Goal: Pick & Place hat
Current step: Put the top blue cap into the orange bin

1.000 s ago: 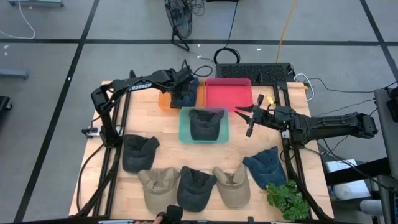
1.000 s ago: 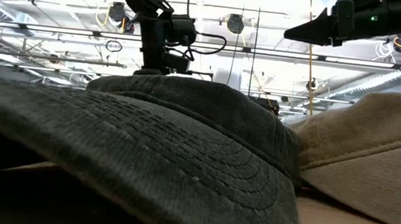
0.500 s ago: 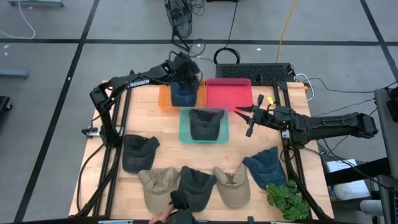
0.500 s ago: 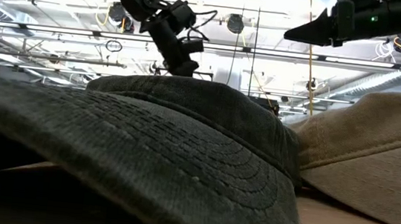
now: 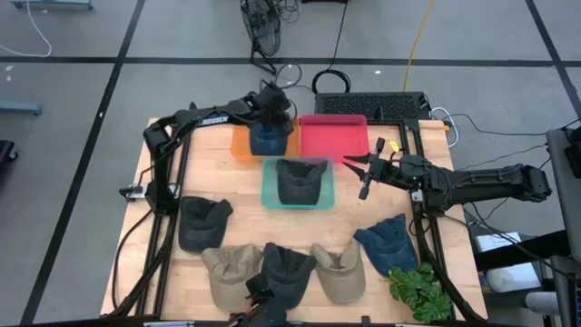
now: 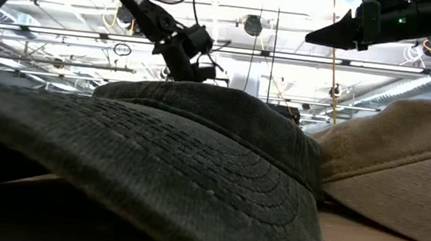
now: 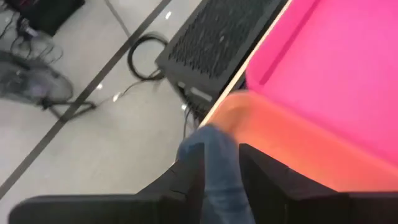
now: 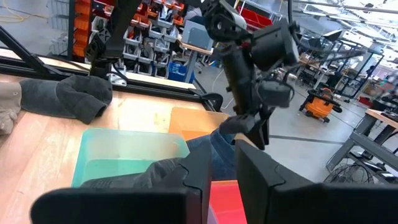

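Observation:
A blue hat [image 5: 268, 139] sits in the orange tray [image 5: 241, 145] at the table's far side. My left gripper [image 5: 271, 122] comes over the tray's far end and is shut on the hat; the left wrist view shows blue cloth [image 7: 219, 177] between its fingers. A dark grey hat [image 5: 298, 180] lies in the teal tray [image 5: 272, 195]. The pink tray [image 5: 333, 138] holds nothing. My right gripper [image 5: 346, 162] hangs shut in the air near the pink tray's near right corner, touching nothing. My left gripper pinches a bunch of the blue hat's cloth [image 7: 214, 158] at its far end between the two fingers. The fingers slant down from the table's far side. Below the fingers the hat [image 8: 219, 146] reaches down into the orange tray.
Several more hats lie in a row at the near edge: dark grey [image 5: 201, 222], tan [image 5: 231, 271], dark [image 5: 289, 271], tan [image 5: 340, 268], blue [image 5: 388, 241]. A person's hand [image 5: 258, 298] is at the dark one. A green plant [image 5: 419, 291] stands at the near right corner.
My left gripper has moved a little toward the table's far edge over the orange tray, rolled, and tipped from pointing straight down to a slant, still shut on the blue hat. A person's hand has shifted at the near edge.

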You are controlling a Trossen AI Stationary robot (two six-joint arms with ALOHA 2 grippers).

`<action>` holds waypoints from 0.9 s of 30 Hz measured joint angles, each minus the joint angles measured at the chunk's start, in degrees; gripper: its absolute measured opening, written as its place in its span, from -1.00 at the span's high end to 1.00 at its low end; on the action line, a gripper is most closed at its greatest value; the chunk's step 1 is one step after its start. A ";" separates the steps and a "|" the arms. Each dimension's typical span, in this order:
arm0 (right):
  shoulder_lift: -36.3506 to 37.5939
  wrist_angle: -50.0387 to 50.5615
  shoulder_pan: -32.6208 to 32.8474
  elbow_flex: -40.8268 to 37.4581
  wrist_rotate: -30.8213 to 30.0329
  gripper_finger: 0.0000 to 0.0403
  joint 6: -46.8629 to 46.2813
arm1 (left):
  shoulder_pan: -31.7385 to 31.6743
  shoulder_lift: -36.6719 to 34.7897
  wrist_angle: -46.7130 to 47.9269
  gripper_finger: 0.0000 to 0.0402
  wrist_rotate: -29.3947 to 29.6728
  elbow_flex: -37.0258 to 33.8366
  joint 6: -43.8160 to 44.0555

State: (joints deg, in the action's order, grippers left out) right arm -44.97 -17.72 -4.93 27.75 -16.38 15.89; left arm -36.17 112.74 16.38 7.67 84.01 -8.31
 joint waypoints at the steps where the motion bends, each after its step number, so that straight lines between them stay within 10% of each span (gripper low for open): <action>1: 0.02 0.00 0.00 0.00 0.00 0.75 0.05 | 0.13 0.40 0.24 0.45 1.28 0.00 -0.05; 27: 0.00 -0.22 0.00 0.00 0.00 0.75 -0.40 | 1.23 2.58 5.46 0.45 4.40 -0.03 1.09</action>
State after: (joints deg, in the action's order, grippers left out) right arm -44.97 -17.94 -4.93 27.75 -16.38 15.49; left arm -34.94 115.32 21.84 12.08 83.97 -7.22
